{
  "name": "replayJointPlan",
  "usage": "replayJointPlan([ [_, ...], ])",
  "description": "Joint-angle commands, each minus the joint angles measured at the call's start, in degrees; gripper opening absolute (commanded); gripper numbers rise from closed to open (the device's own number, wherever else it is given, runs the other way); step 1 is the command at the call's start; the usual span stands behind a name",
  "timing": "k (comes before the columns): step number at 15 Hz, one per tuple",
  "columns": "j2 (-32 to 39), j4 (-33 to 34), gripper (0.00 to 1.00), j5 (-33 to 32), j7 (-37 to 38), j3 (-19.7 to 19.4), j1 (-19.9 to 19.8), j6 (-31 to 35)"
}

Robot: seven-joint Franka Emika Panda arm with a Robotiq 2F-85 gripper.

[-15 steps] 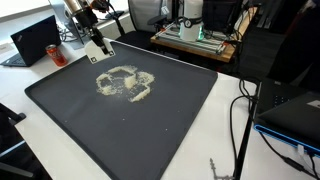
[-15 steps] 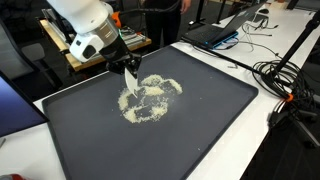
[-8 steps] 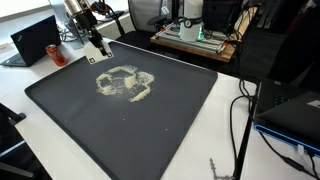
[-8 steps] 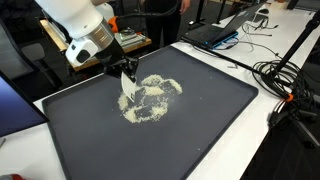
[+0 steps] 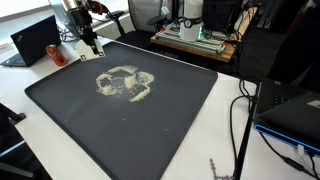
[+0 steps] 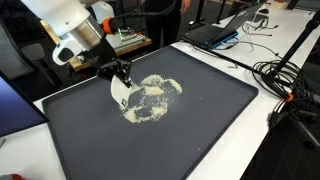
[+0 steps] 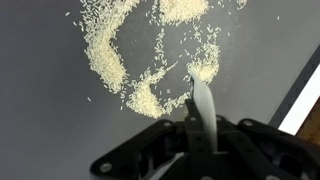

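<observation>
A: What does everything sit on?

B: A white worktop; most of it is covered by a large black mat with a slightly raised edge. The room behind looks like an office or a lab; a dark chair stands at the back; an open laptop sits on the worktop just past one corner of the mat; black cables trail over the worktop on the side away from the arm.

A: Any containers?

B: A small red can stands beside the laptop; what is in it cannot be seen. Otherwise the mat itself serves as a shallow tray; pale grains lie loose on it in a rough ring with a thicker heap on one side; they sit toward the mat's middle, well away from its edges; a few strays are scattered around the ring.

A: And the pincer?

B: The pincer is clamped on a flat white scraper; the scraper hangs tilted over the mat, just beside the ring of grains, on the side nearer the laptop; in the wrist view its tip points toward the grains.

A: Does the scraper touch the mat?

B: I cannot tell; nor can I tell whether any grains lie on the scraper.
</observation>
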Motion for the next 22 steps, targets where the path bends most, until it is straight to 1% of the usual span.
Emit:
replayJointPlan([
  [1,0.64,0.73,0.01,3.95,0.55,-0.47,-1.45,0.78],
  [7,1.66,0.63,0.01,7.22,0.68,-1.93,-3.07,1.08],
  [11,2.76,0.41,0.01,13.30,-1.62,-1.62,-4.94,0.49],
  [14,4.18,-0.03,0.01,19.00,-4.32,-1.52,-6.43,0.15],
  [17,4.66,-1.04,0.01,25.87,-11.34,-1.28,-8.43,-0.90],
  [22,3.53,-4.46,0.01,33.02,-29.83,-1.95,-10.24,-3.75],
])
